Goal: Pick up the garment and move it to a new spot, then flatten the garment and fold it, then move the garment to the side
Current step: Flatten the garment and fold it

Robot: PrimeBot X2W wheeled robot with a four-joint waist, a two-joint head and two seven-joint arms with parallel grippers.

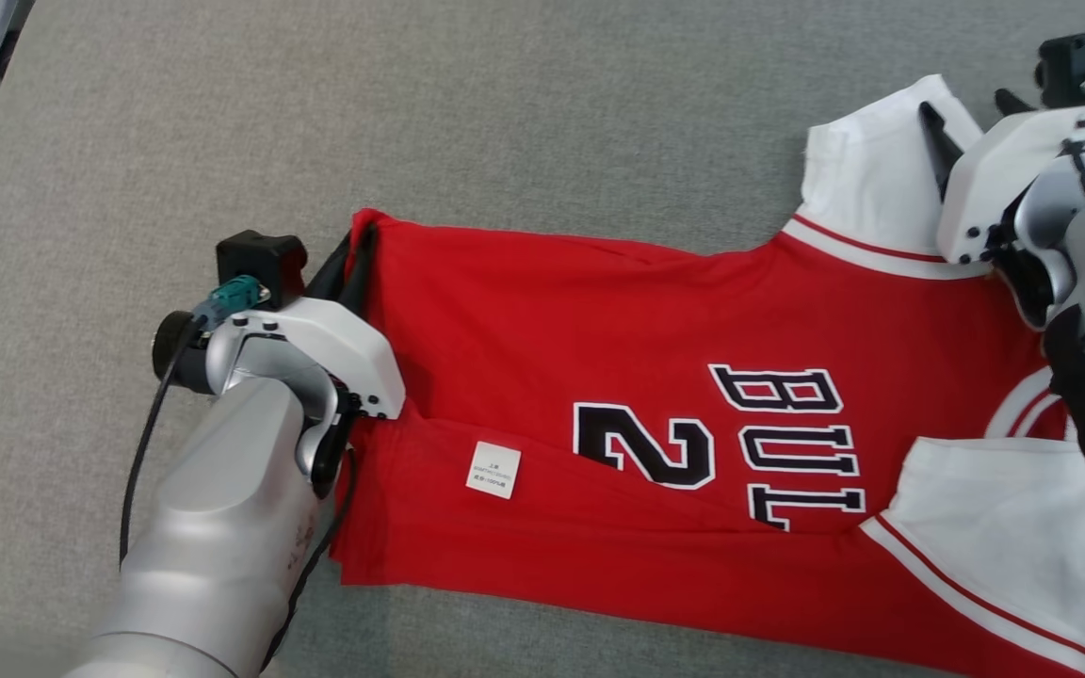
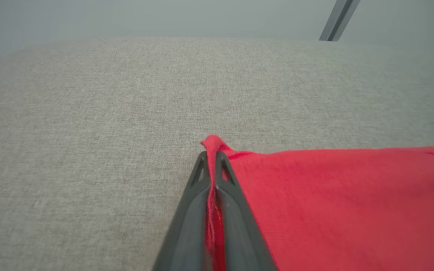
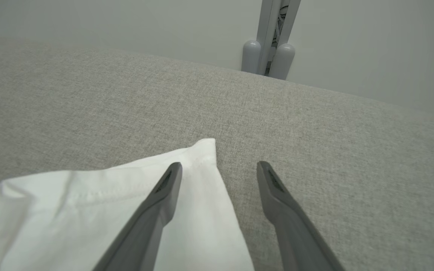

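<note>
Grey woven tabletop (image 1: pixel 542 113) here, and spread across it, a red jersey (image 1: pixel 599 311) with white sleeves, near edge folded over.

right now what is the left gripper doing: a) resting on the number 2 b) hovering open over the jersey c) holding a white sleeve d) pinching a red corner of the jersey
d: the left gripper is shut on a red corner of the jersey.

Our right gripper (image 3: pixel 220 165) holds its 2 long dark fingers spread apart. In this view, the left finger lies over the garment (image 3: pixel 89 210), a white sleeve end; the right one is over the bare grey fabric surface (image 3: pixel 333 131). A grey post (image 3: pixel 269 45) stands beyond its far edge.
</note>
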